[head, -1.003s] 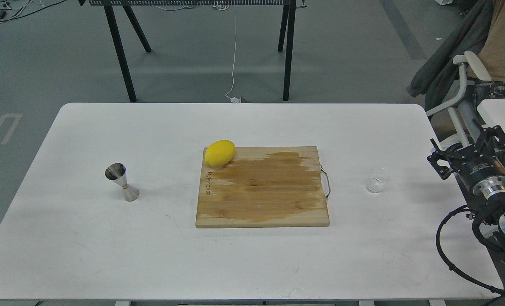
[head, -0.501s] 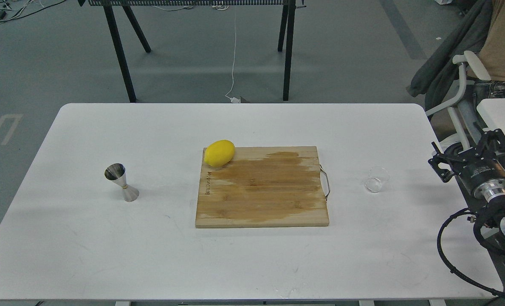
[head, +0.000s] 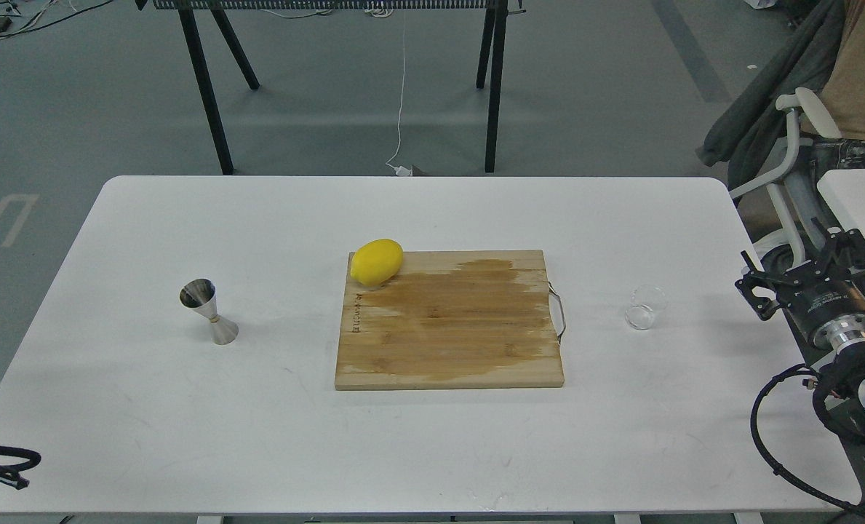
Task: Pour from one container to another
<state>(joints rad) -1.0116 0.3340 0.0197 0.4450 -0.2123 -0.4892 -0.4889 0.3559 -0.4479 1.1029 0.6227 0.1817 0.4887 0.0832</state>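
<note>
Our right hand (head: 803, 273) has eased back from the glass cup (head: 645, 307), fingers spread wide and empty, right of the cutting board (head: 449, 320); next comes drawing further back from the cup while the left arm comes into view, the jigger (head: 209, 311) waiting untouched left of the board.

Yellow lemon (head: 376, 261); tan, darker-stained cutting board (head: 449, 320); white table (head: 257, 422); silvery jigger (head: 209, 311).

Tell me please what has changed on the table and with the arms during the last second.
The right gripper drifted slightly right and down, away from the glass cup, holding nothing. A bit of the left arm appeared at the left edge. The cup, jigger, lemon and cutting board stayed put.
</note>
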